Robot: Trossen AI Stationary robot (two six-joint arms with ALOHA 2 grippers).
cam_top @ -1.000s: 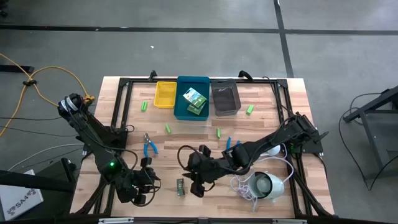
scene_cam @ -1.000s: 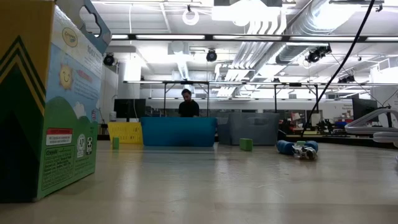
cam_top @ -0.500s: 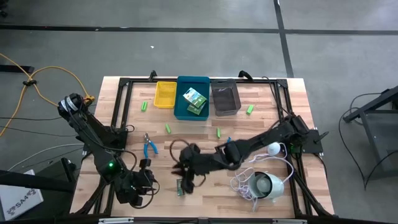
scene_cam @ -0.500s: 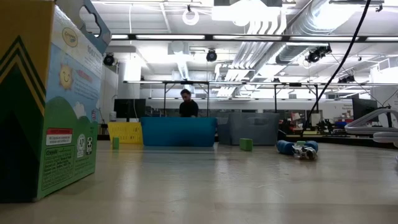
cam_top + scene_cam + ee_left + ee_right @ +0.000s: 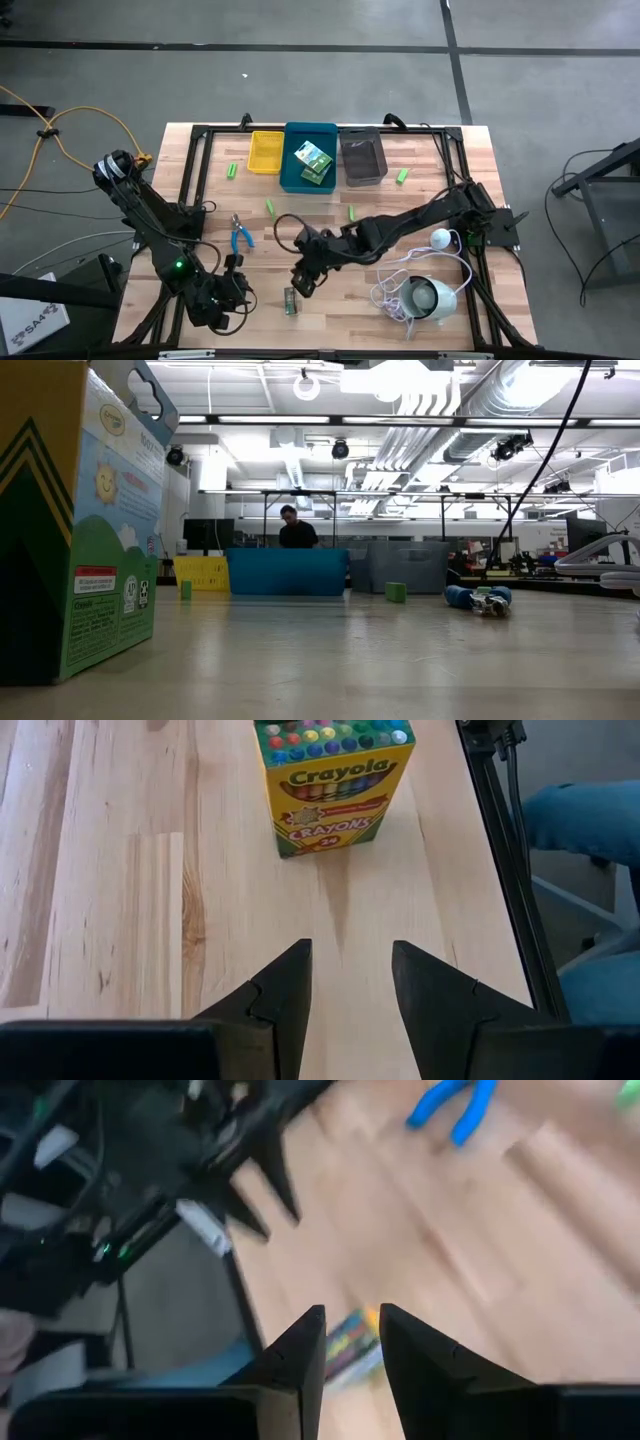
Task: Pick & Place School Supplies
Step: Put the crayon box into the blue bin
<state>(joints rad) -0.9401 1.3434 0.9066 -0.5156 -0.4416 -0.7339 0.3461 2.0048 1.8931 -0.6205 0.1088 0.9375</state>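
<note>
High view: my right gripper [image 5: 302, 283] sits lower centre of the frame, just above and beside the crayon box [image 5: 290, 301] standing on the table [image 5: 470, 180]; touching or not, I cannot tell from here. My left gripper [image 5: 236, 300] waits at lower left, left of that box. A second crayon box [image 5: 314, 161] lies in the blue bin [image 5: 309, 185] at top centre, between the yellow bin [image 5: 266, 152] and the grey bin [image 5: 362, 158]. Blue-handled tool [image 5: 240, 235] lies left of centre. Green pieces: one [image 5: 232, 171] left of the yellow bin, one [image 5: 270, 206] below it, one [image 5: 352, 213] centre, one [image 5: 402, 176] right of the grey bin. White device [image 5: 432, 297] with cord at lower right.

Low view: crayon box [image 5: 75, 525] fills the left edge, upright. Blue bin [image 5: 287, 572] mid-frame, a green piece [image 5: 396, 592] and a blue-handled tool [image 5: 480, 600] to its right. A person [image 5: 295, 532] stands behind the bin.

Left wrist view: my left fingers [image 5: 285, 995] are parted, nothing between them; crayon box [image 5: 333, 782] at top centre, apart from them.

Right wrist view: my right fingers [image 5: 301, 1348] stand a narrow gap apart, empty; crayon box [image 5: 355, 1340] shows blurred just past the tips. Blue-handled tool [image 5: 455, 1107] upper right.
</note>
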